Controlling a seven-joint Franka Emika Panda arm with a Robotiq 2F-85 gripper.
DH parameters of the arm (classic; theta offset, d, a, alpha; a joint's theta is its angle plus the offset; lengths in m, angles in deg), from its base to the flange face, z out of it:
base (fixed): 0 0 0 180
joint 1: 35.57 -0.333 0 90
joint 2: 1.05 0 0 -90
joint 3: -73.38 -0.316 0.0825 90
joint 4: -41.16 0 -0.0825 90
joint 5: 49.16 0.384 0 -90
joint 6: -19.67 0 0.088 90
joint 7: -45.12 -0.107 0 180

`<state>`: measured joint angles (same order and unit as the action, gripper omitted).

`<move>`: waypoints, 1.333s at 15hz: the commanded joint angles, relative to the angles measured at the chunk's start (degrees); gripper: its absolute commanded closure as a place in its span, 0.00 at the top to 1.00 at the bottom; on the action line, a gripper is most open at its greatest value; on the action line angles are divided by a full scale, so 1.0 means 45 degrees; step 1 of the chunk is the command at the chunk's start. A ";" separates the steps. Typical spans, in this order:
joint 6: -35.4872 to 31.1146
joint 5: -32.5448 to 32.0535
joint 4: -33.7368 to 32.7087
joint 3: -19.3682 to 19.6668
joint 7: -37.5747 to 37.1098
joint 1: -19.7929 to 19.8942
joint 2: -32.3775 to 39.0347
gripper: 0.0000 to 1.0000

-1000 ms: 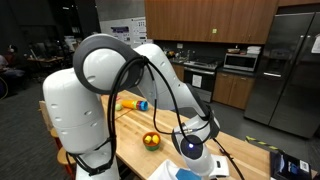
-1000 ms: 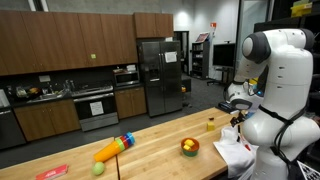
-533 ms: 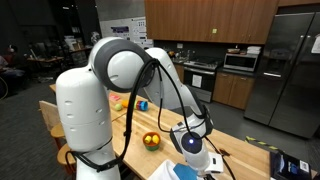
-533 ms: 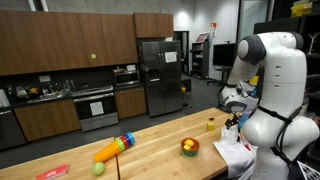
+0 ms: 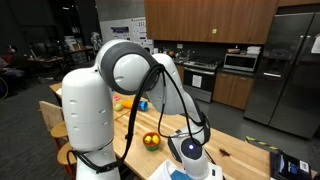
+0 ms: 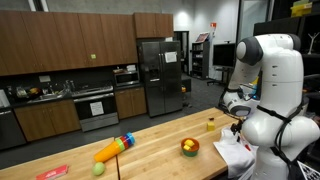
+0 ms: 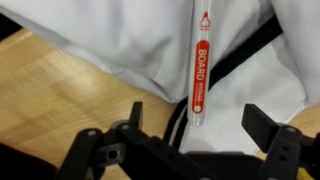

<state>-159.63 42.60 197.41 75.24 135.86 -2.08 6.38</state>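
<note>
Wood tabletop is the biggest thing here: long, pale, seen in both exterior views and as a strip at the left of the wrist view. My arm, white and bulky, stands at one end of it w/ the wrist bent down over the table end.

Under the wrist lies a white cloth, crumpled, filling most of the wrist view. In an exterior view it shows as a white patch by the arm's base. Further along the table is a bowl w/ yellow fruit in it, near the cloth but apart from it. Well beyond the bowl an orange-and-green toy lies on the wood.

A black strap crosses the cloth diagonally at the upper right of the wrist view.

Then the marker: white barrel, red label reading BOARD, lying flat on the cloth. It points straight away from the cam, approx centred.

Claw is spread wide w/ nothing clamped in it. Its fingers sit either side of the marker's near end, w/ clear gaps both sides. Can't tell how high the tips are above the cloth. In the second exterior view the claw shows below the wrist.
</note>
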 commanded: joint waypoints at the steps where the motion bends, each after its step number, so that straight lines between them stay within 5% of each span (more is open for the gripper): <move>1: -0.0293 -0.0672 0.0069 -0.0136 -0.1252 -0.0186 0.0046 0.74; 11: 0.0032 -0.1875 0.0309 0.0159 -0.1896 -0.0033 -0.0296 0.01; 20: -0.0124 -0.3102 0.0608 0.0084 -0.2966 -0.0369 -0.0749 0.05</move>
<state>-159.87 31.59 198.25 75.66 125.34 -2.87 5.97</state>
